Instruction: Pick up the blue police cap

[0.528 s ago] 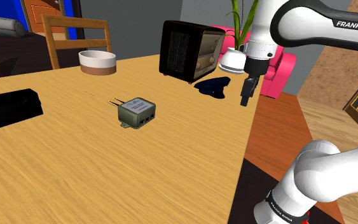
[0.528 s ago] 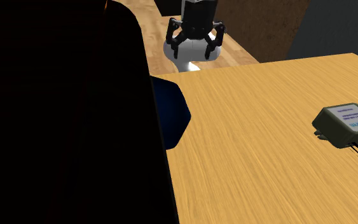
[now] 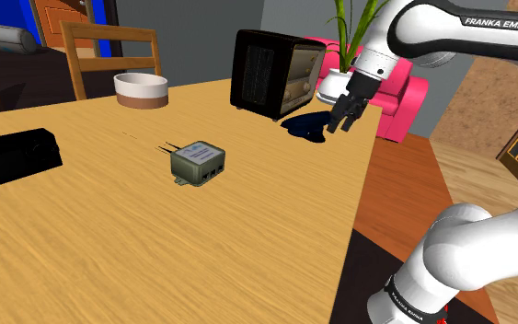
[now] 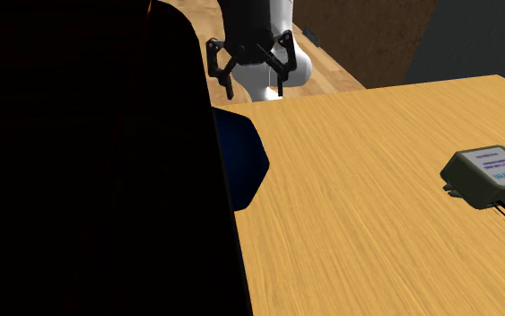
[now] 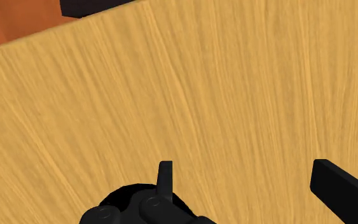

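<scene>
The dark blue police cap (image 3: 306,125) lies on the wooden table (image 3: 247,230) near its far right corner, in front of a dark radio (image 3: 275,72). In the second exterior view the cap (image 4: 242,158) is half hidden behind a large black shape. My black gripper (image 3: 344,115) hangs open just to the right of the cap and above the table's edge, apart from the cap. Seen from the other side, the gripper (image 4: 251,86) is beyond the cap with its fingers spread. In the wrist view the fingers (image 5: 165,179) stand wide apart over bare wood.
A grey box with cables (image 3: 199,163) sits mid-table. A black case (image 3: 13,155) lies at the left and a white bowl (image 3: 142,89) at the back. A white plant pot (image 3: 337,87) and pink sofa (image 3: 408,97) stand behind the gripper.
The gripper has swung up and leftward in the shoulder view, closer to the cap, and has turned about its axis. The cap and other objects have not moved.
</scene>
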Controlling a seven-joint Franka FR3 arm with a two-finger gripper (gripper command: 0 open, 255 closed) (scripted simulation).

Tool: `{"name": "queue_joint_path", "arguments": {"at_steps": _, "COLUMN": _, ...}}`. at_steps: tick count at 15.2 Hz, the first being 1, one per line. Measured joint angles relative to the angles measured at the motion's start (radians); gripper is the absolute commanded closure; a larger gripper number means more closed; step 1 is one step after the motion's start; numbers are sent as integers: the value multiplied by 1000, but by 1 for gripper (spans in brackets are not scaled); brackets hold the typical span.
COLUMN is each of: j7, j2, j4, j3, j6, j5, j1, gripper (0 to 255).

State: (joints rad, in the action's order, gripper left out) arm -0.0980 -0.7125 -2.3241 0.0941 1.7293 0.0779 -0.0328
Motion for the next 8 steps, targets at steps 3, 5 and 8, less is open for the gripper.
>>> {"name": "queue_joint_path", "arguments": {"at_steps": 3, "j7": 12, "j2": 30, "j4": -10, "j3": 72, "j6": 139, "j5": 93, "j1": -12, "gripper": 0}}
{"name": "queue_joint_path", "arguments": {"at_steps": 5, "j7": 7, "j2": 48, "j4": -21, "j3": 126, "j6": 230, "j5": 162, "j1": -16, "gripper": 0}}
{"name": "queue_joint_path", "arguments": {"at_steps": 8, "j7": -7, "j2": 72, "j4": -43, "j3": 201, "j6": 365, "j5": 280, "j1": -6, "gripper": 0}}
